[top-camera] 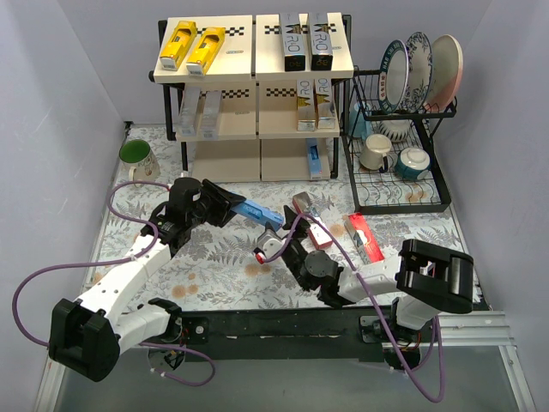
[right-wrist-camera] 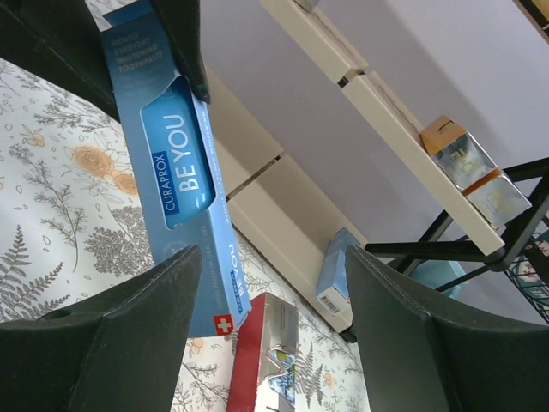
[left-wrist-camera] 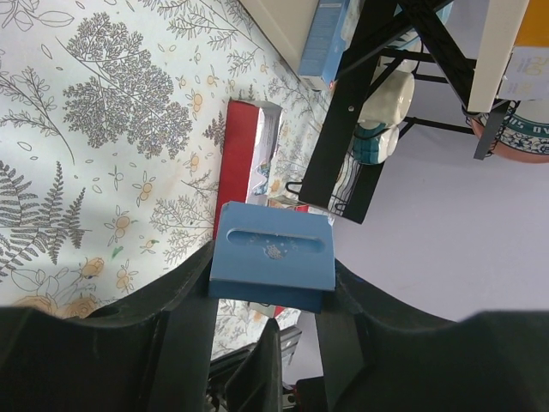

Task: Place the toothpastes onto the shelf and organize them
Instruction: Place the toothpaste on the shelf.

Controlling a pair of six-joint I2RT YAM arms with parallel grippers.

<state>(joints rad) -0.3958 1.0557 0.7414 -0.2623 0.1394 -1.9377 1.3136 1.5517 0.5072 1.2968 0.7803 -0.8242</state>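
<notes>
The table (top-camera: 412,232) wears a floral cloth; the shelf (top-camera: 236,124) stands at the middle of its far edge, with a black wire dish rack (top-camera: 395,206) of plates and cups in the far right corner. The left gripper (top-camera: 226,202) reaches over the table's centre, clamped on one end of a blue carton (top-camera: 262,212) held clear of the cloth, its free end pointing right; the right gripper (top-camera: 279,236) sits just beside that free end, fingers spread and pinching nothing (in the wrist view the carton runs past one finger; whether they touch I cannot tell). On the shelf's top tier lie two yellow cartons (top-camera: 193,45) at the left end and two black cartons (top-camera: 307,41) at the right; the middle tier has a silver-grey pair (top-camera: 199,112) left and a gold-white pair (top-camera: 313,103) right; the bottom tier has a pale blue box (top-camera: 315,159) at its right end. On the cloth right of centre lie a red carton (top-camera: 362,236) and, just beside it, a silver-ended carton (top-camera: 309,215); a green mug (top-camera: 137,159) stands at the far left edge.
</notes>
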